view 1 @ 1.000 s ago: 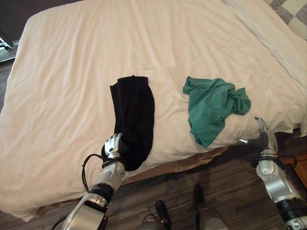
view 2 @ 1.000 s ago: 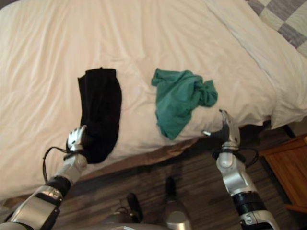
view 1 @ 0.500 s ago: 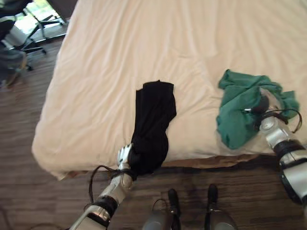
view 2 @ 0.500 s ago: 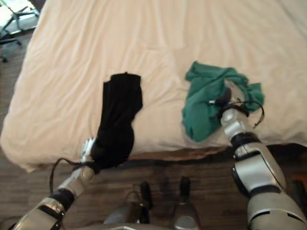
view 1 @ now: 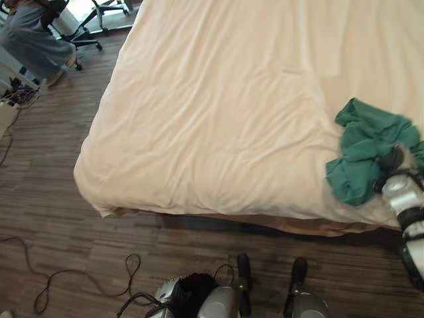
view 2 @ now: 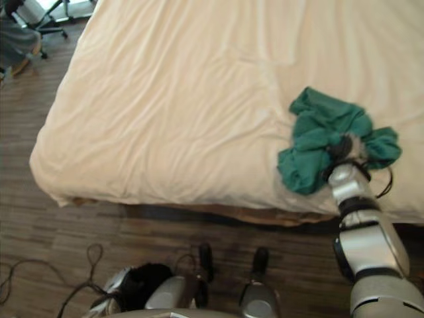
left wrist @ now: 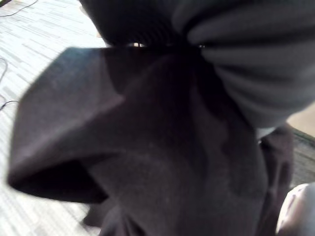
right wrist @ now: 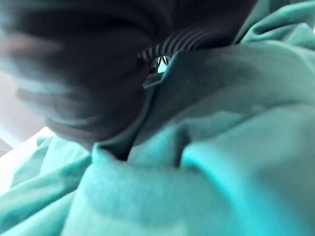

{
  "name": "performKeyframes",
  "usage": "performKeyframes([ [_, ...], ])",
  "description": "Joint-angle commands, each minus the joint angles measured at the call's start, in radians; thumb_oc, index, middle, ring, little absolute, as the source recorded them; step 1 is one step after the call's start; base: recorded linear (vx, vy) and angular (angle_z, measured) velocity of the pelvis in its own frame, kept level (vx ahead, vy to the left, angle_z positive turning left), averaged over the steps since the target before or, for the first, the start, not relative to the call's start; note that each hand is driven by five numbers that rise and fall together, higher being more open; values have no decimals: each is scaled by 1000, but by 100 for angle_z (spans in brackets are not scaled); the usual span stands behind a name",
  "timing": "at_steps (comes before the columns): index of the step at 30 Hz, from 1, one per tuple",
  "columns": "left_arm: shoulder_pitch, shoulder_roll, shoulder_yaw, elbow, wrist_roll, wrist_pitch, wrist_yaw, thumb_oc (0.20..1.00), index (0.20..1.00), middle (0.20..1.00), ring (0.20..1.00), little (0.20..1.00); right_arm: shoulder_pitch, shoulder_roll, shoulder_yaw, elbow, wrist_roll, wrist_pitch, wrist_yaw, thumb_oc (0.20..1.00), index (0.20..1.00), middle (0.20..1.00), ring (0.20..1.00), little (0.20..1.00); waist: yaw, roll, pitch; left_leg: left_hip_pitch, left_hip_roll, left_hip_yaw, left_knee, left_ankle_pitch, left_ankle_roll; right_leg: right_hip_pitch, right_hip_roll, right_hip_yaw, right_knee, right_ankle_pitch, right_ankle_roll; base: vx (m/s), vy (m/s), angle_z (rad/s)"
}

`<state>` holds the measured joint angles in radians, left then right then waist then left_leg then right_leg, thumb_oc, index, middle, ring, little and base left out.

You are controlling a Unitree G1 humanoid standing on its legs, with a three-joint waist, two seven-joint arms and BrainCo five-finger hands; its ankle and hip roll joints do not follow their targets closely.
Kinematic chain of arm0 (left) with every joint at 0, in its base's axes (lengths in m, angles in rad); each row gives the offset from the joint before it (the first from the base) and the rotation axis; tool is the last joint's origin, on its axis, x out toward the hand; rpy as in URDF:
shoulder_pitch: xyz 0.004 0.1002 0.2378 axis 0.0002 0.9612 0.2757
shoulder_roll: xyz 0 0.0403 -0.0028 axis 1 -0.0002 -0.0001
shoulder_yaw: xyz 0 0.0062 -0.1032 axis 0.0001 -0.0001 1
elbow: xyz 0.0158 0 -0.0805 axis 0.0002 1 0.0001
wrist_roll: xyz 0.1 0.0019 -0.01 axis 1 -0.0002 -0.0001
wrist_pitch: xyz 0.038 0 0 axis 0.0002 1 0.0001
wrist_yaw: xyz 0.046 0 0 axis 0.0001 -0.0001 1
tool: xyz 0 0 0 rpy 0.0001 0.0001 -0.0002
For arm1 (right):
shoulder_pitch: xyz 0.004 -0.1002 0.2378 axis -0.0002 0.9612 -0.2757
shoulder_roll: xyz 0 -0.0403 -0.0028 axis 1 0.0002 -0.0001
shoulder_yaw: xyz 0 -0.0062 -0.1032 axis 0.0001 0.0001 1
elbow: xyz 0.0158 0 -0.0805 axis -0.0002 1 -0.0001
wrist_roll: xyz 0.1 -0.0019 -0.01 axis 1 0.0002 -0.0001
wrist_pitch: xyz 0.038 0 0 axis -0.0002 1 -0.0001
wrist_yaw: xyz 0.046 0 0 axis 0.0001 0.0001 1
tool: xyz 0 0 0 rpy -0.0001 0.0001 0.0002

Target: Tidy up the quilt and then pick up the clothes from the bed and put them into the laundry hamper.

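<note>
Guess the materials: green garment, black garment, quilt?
Green garment: soft matte knit, probably cotton jersey; it crumples into rounded folds with no sheen.
Black garment: matte woven or knit cloth, thicker-looking; it hangs in heavy folds. Fibre unclear.
Quilt: cream matte fabric, likely cotton cover over padding; shallow soft wrinkles, puffy rounded edge.

You see dark striped wood floor [view 1: 59,218] along the bed's foot and side, a thin cable [view 1: 63,281] snaking across it, a wheeled office chair [view 1: 99,10] at the far corner, a seated person [view 1: 33,43] in grey beside it.
</note>
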<state>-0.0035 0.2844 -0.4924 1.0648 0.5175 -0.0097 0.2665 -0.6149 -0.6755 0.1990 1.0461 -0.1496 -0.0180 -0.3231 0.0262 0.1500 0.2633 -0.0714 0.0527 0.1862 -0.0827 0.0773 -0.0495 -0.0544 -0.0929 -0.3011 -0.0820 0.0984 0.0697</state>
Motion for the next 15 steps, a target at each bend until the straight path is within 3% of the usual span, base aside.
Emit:
performKeyframes([
  [1,-73,27,17,82,47,25,4,200,200,200,200,200,182,161,68,108,51,50,143,200,200,200,200,200,-17,-85,-23,23,84,48,-5,-49,-89,11,-95,73,-5,-85,101,71,53,-44],
  [2,-73,38,45,66,45,36,-5,200,200,200,200,200,288,177,-1,6,147,38,155,200,200,200,200,200,-42,-105,-30,54,82,65,-5,-69,-82,24,-93,91,-4,-88,105,49,47,-41],
  [3,-73,39,44,65,45,36,-5,200,200,200,200,200,290,177,-2,3,147,39,156,200,200,200,200,200,-41,-105,-32,51,82,66,-5,-67,-82,21,-93,92,-5,-85,105,74,115,-34],
  [4,-44,58,88,4,25,39,-10,200,200,200,200,200,424,193,-102,-173,280,19,158,200,200,200,200,200,-77,-120,-26,74,83,89,-5,-80,-78,22,-92,119,1,-83,111,13,68,-23],
  [5,-43,59,87,2,25,40,-11,200,200,200,200,200,428,194,-104,-177,279,21,158,200,200,200,200,200,-75,-121,-29,71,83,90,-5,-78,-77,19,-92,120,0,-80,110,40,121,-28],
  [6,-4,71,124,-47,20,38,-19,200,200,200,200,200,547,231,-152,-299,353,-5,186,200,200,200,200,200,-99,-132,-29,89,85,112,-5,-90,-76,17,-90,136,2,-81,115,7,51,-35],
  [9,55,87,176,-84,37,38,-47,200,200,200,200,200,678,279,-175,-376,404,-18,245,200,200,200,200,200,-124,-149,-42,123,89,145,-5,-106,-72,23,-86,161,4,-81,119,64,74,-43],
  [15,66,73,213,-62,8,42,-52,200,200,200,200,200,690,329,-119,-309,308,-1,240,200,200,200,200,200,-137,-157,-61,147,89,164,-5,-109,-70,32,-82,176,5,-82,117,25,14,-48],
])
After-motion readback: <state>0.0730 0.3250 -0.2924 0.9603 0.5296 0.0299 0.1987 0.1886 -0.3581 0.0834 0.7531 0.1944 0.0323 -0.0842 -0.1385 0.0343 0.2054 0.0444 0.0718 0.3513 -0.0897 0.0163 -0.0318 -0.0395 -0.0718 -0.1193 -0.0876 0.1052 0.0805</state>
